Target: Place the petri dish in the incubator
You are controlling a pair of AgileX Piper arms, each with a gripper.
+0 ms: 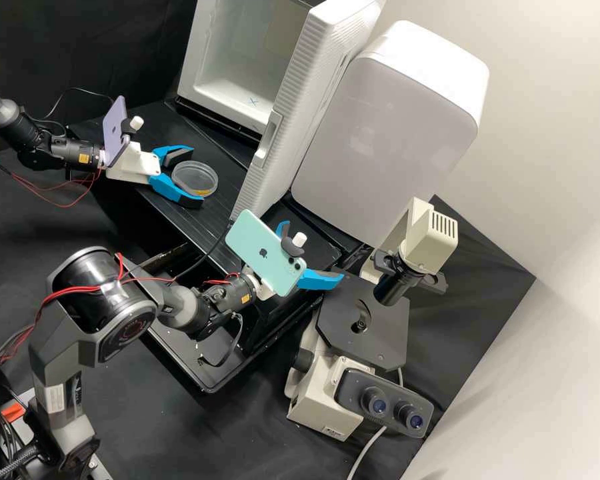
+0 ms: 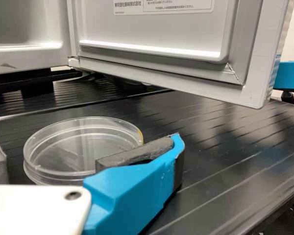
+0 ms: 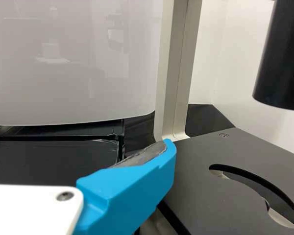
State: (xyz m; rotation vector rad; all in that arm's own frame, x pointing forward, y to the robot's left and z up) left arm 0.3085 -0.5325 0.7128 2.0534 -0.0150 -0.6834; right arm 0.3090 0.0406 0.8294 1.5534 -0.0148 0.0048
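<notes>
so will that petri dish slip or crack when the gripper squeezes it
Probably slippery: the petri dish looks smooth, clear plastic. Its thin wall might crack under hard squeezing. Being low and flat, it should slide, not tip.

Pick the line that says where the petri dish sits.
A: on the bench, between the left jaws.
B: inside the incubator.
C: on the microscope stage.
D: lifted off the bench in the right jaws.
A: the dish lies flat on the bench between the open left jaws, in front of the open incubator.
</notes>
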